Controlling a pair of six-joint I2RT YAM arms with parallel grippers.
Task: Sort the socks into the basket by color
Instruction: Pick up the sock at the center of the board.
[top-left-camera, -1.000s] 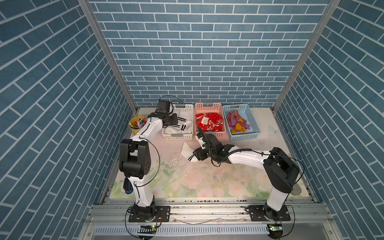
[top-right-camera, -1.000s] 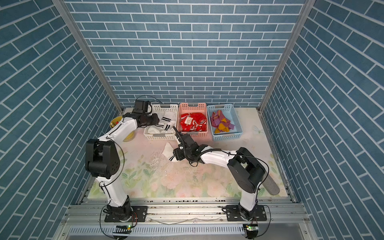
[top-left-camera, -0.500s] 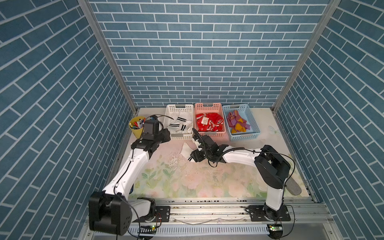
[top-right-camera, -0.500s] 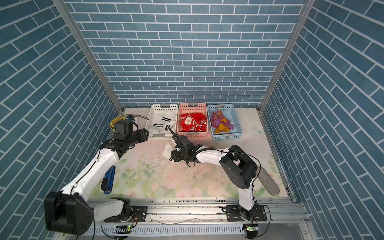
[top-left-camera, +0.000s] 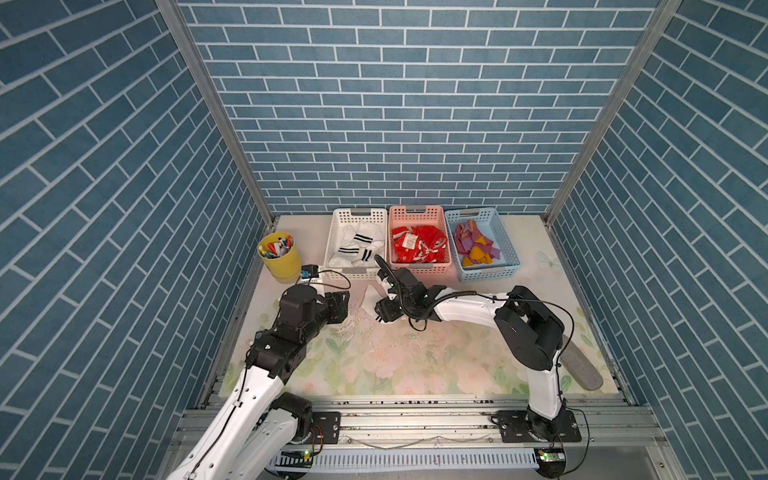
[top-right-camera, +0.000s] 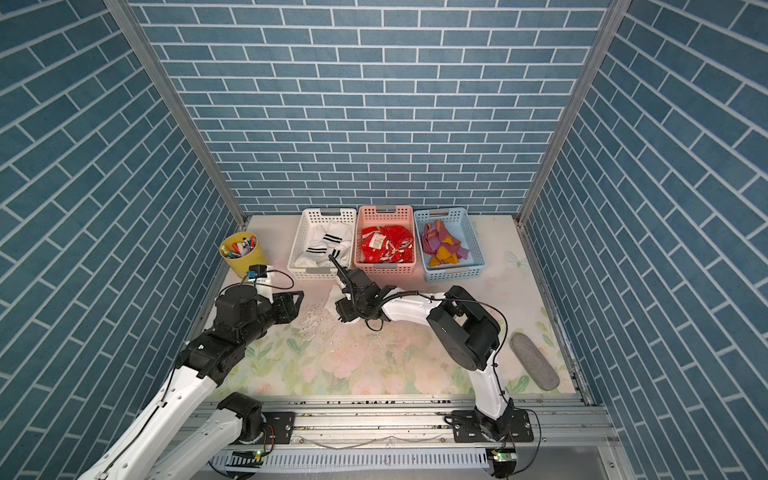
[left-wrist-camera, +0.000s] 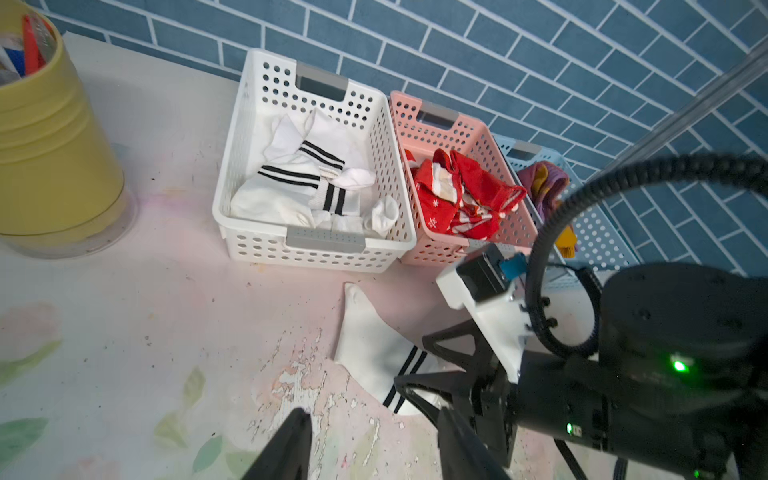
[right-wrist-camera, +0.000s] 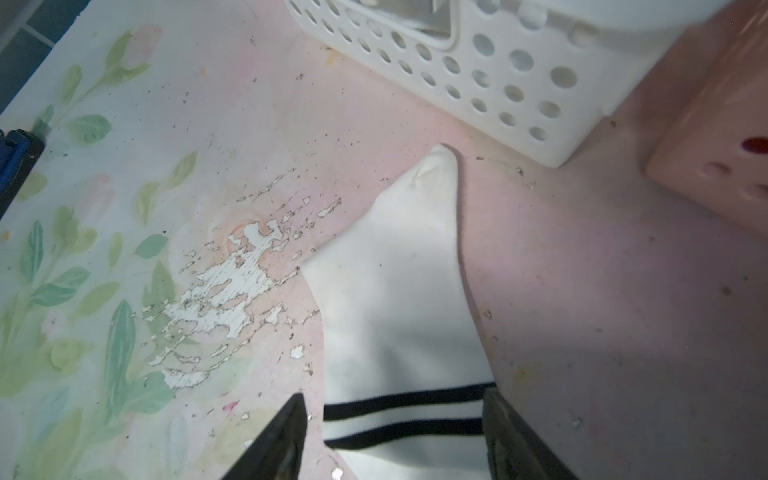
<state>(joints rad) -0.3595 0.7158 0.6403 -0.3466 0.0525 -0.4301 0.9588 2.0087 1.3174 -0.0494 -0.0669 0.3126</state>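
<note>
Just in front of the white perforated plastic basket (left-wrist-camera: 266, 249), the right gripper (right-wrist-camera: 392, 411) stood with jaws apart astride the banded cuff of a white fabric sock with two black bands (right-wrist-camera: 395, 291); nothing was yet clamped. That sock lay flat on the floral-printed table (top-left-camera: 415, 365), tip towards the basket's near corner. The left gripper (left-wrist-camera: 374, 428), a second earlier over the basket, had drawn back and widened, empty. This was judged a finished drop, leaving apparently the last loose sock. Basket wall and adjoining pink perforated plastic basket (left-wrist-camera: 432, 253) bounded the lift; farther from the basket, the table offered room.
</note>
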